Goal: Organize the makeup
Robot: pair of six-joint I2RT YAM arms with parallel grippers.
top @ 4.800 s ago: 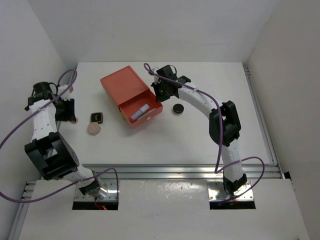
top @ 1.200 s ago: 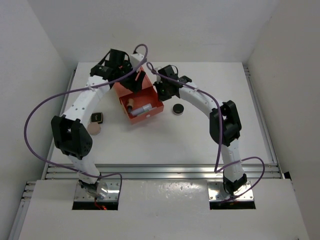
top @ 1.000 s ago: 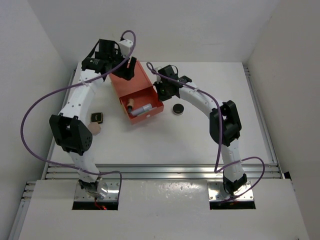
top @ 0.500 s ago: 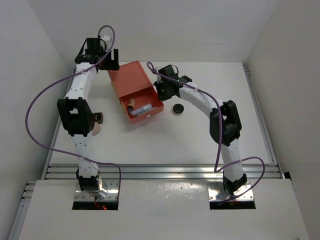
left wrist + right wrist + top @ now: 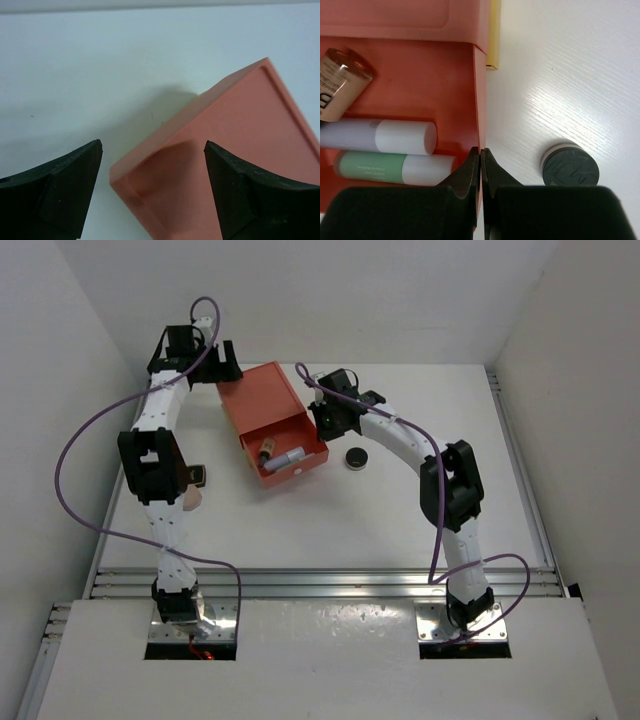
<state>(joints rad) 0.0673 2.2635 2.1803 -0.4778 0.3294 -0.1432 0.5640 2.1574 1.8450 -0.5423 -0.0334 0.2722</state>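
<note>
3 pieces of makeup lay loose on the table point(image 5: 430, 400). The black compact point(image 5: 569, 167) sat just right of the open drawer point(image 5: 430, 70), apart from its wall. The dark square case point(image 5: 197, 476) and the peach puff point(image 5: 191, 498) lay close together well to the drawer's left, the puff partly hidden behind the left arm's elbow.

Round or squarish, none of these 3 had a long axis to line the fingers up with. The next pick looked to turn on side alone. The compact lay nearest the right gripper point(image 5: 481, 165). The case and puff lay on the left arm's side, toward the near edge from its fingers.

The drawer held 3 tubes. The white tube point(image 5: 385, 136) and the pale-green tube point(image 5: 385, 169) lay side by side and touching, their long axes across the drawer and caps toward the right wall. The brownish tube point(image 5: 340, 82) lay tilted just behind them.

The drawer stood pulled out of the coral-red box point(image 5: 258, 400), with a yellow strip point(image 5: 493, 35) showing at the box's front corner.

The right gripper's fingers were pressed together right at the rim of the drawer's right wall. Whether they pinched that wall could not be told.

The left gripper point(image 5: 152, 145) hung over the box's far-left corner with its fingers wide apart and nothing between them, well away from every loose piece.
</note>
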